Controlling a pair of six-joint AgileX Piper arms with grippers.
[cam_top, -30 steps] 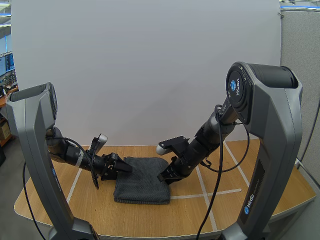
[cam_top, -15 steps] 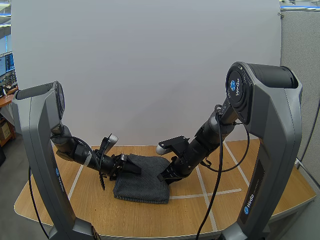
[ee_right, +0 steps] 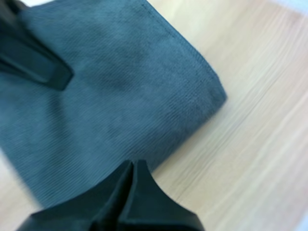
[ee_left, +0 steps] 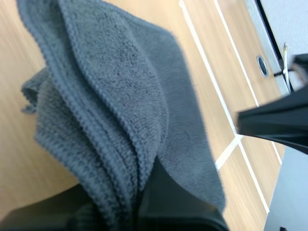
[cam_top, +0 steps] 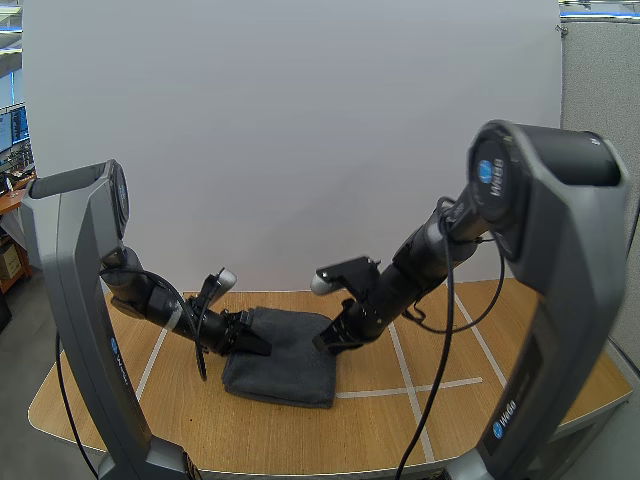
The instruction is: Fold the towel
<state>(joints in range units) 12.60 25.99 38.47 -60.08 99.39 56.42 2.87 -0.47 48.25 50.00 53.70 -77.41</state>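
A dark grey towel (cam_top: 290, 365) lies folded in several layers on the wooden table (cam_top: 500, 390). My left gripper (cam_top: 256, 345) is at the towel's left edge. In the left wrist view the towel's (ee_left: 110, 96) bunched layers run down between the left gripper's (ee_left: 139, 192) black fingers, which pinch them. My right gripper (cam_top: 325, 342) rests at the towel's back right edge. In the right wrist view its fingers lie together as one dark wedge (ee_right: 131, 168) over the edge of the towel (ee_right: 110, 86), with nothing held.
White tape lines (cam_top: 400, 365) cross the table to the right of the towel. Bare wood lies in front of the towel and on both sides. The table's front edge (cam_top: 300, 470) curves close below the towel.
My left gripper moved right onto the towel's left edge and closed on its layers, bunching them. The right arm shifted slightly back and left.
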